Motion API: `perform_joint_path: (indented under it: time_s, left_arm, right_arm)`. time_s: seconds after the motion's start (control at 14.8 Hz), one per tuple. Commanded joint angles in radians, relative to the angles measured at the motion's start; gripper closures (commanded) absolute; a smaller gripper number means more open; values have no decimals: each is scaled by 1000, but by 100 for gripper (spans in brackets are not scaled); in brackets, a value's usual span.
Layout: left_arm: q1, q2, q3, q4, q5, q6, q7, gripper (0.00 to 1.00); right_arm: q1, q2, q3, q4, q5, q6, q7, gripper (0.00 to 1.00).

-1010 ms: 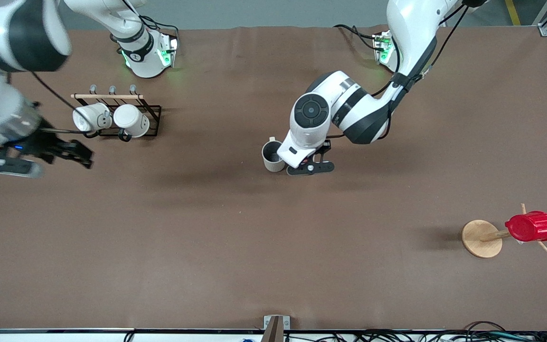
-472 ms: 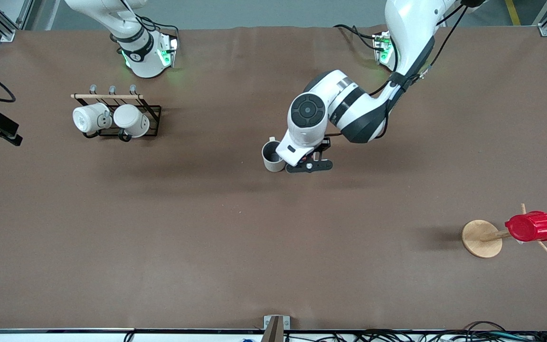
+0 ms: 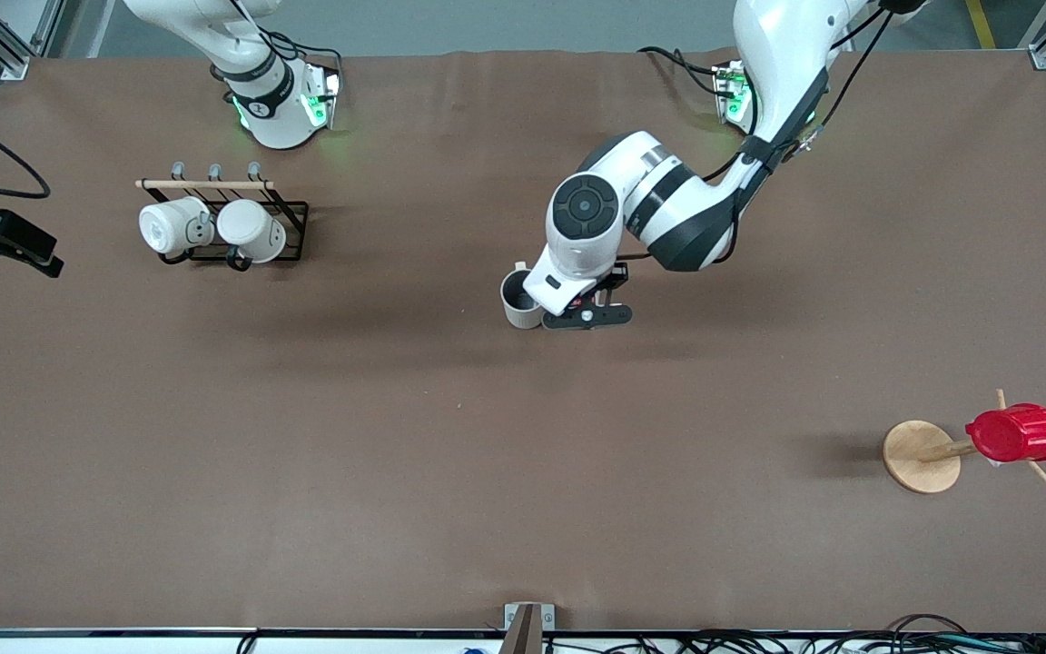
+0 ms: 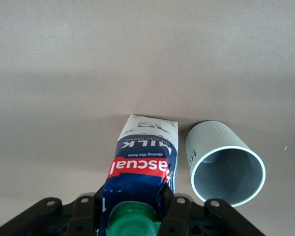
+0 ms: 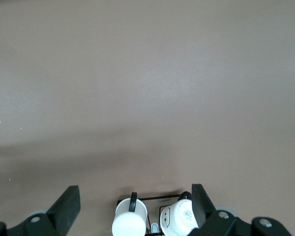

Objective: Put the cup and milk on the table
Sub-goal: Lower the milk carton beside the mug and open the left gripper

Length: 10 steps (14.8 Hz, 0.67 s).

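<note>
Cup (image 3: 518,300): off-white mug, grey interior holding nothing, upright on the tabletop (image 3: 450,472) near its middle.

Milk (image 4: 143,164): blue-and-white carton, green cap, red label; stands just beside the cup toward the left arm's end, base on the tabletop.

Left pincer (image 4: 132,216): clamped on the milk carton's upper part, fingers either side of the cap.

Right pincer (image 5: 132,209): fingers spread wide, holding nothing, high over the right arm's end of the tabletop, above the black rack (image 3: 255,238) carrying two white mugs (image 3: 251,230).

Red ribbed cup (image 3: 1015,433): on a wooden peg stand (image 3: 921,456).
</note>
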Motion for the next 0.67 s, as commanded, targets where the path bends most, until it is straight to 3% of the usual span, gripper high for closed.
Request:
perform_joint_path:
  time_s: [0.0,0.2,0.27,0.61]
  left_arm:
    - [-6,6,-2,14,27,3,-18,66]
    - [-3,-2,-1,19,28,5,-13,16]
    - [-1,-5,1,19,28,5,-13,3]
    - [40,-123,-1,16,19,-15,-24,0]
  right_arm:
    - [-4,-5,6,3,20,-17,14,0]
    - [-4,-5,4,3,19,-19,14,0]
    - [-4,-5,4,3,19,-19,14,0]
    - [-4,-5,4,3,19,-20,14,0]
